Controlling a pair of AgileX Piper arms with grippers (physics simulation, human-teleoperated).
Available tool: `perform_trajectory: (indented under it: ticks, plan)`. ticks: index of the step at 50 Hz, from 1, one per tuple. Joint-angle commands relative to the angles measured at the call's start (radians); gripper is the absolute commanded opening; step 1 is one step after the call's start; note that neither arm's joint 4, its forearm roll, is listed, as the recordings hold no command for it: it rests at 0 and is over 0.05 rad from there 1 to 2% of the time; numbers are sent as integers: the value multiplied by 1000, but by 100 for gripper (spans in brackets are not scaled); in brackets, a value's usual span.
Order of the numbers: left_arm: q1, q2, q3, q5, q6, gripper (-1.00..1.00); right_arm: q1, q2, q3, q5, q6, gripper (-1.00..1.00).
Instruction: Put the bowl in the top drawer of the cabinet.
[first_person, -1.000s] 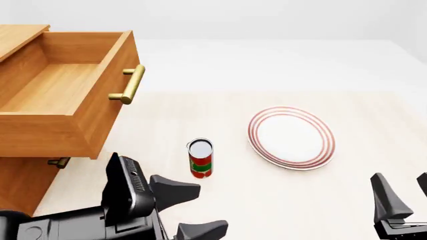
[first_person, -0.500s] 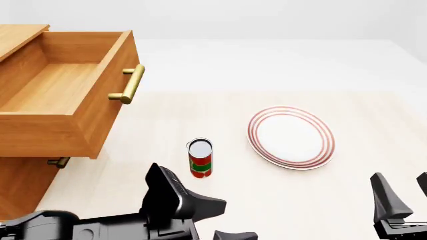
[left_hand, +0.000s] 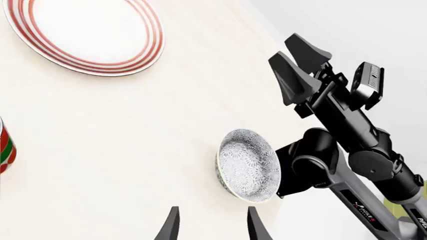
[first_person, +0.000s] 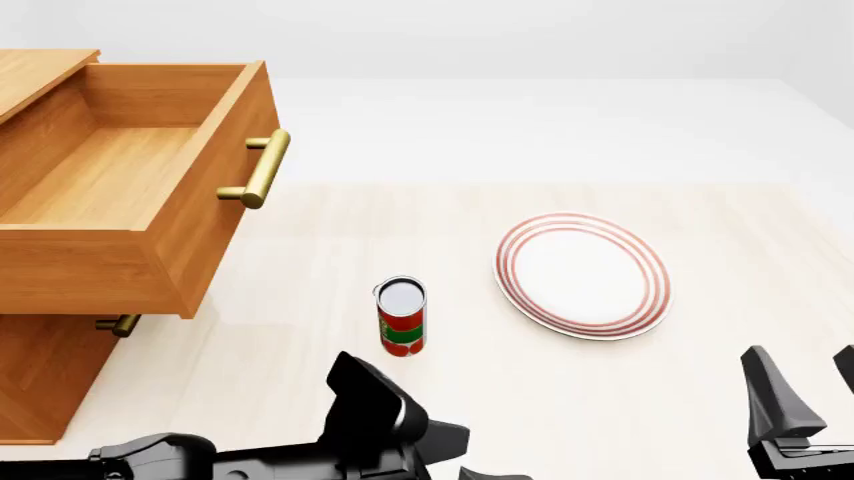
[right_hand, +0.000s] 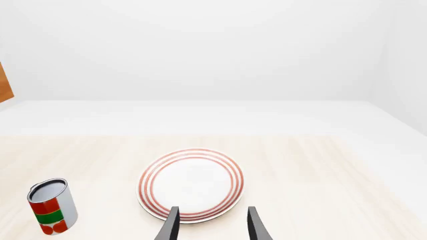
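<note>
The bowl (left_hand: 248, 165), white with dense blue-grey speckle, shows only in the left wrist view, tilted on the table beside the right arm's base. My left gripper (left_hand: 212, 228) is open and empty, its fingertips a short way from the bowl. The front view does not show the bowl; there my left arm (first_person: 367, 430) lies low along the near edge. The top drawer (first_person: 127, 185) of the cabinet (first_person: 40, 375) stands pulled out and empty, its brass handle (first_person: 260, 168) facing right. My right gripper (first_person: 807, 388) is open at the near right and holds nothing.
A red and green can (first_person: 400, 316) stands upright near the table's middle. A flat white plate with red rings (first_person: 582, 275) lies to its right. The lower drawer's small handle (first_person: 118, 325) peeks out under the open drawer.
My left arm has swung to the right along the near edge, away from the cabinet. The right arm, can and plate have not moved.
</note>
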Motion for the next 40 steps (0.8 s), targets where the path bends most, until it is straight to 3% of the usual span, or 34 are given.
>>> perform_trajectory:
  ticks: [1,40]
  plan:
    - [44,61,9,-44,-42,100,-2,-5,-1,2,0,100]
    - [-11,286,-89,-123,-97,100,-2,-5,-1,2,0,100]
